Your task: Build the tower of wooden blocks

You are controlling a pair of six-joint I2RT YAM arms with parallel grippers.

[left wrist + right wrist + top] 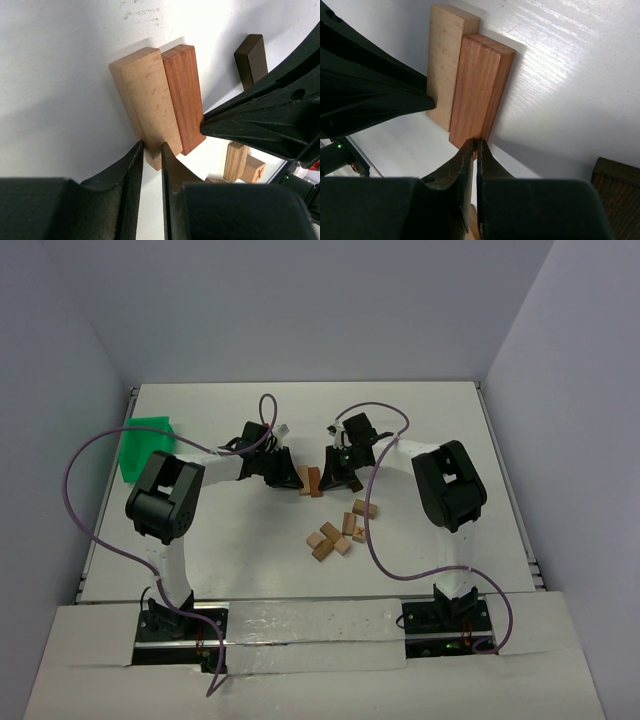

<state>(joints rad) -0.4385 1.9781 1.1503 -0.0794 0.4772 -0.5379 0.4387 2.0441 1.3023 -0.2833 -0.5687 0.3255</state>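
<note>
Two wood bars lie side by side at mid-table: a light tan bar (pixel 301 479) (pixel 145 95) (pixel 445 60) and a reddish-brown bar (pixel 315 482) (pixel 185 95) (pixel 480 90). My left gripper (pixel 283 476) (pixel 152 147) is nearly shut with a narrow gap. Its tips are at the near end of the tan bar and hold nothing. My right gripper (pixel 336 478) (pixel 476 144) is shut, its tips against the near end of the reddish bar. Several loose wood blocks (pixel 335 538) lie nearer the bases, one marked with an X (pixel 358 532) (pixel 255 170). No upright tower shows.
A dark brown block (pixel 251 57) (pixel 615 195) lies to the right of the two bars. A green tray (pixel 148 440) stands at the far left. Purple cables loop over both arms.
</note>
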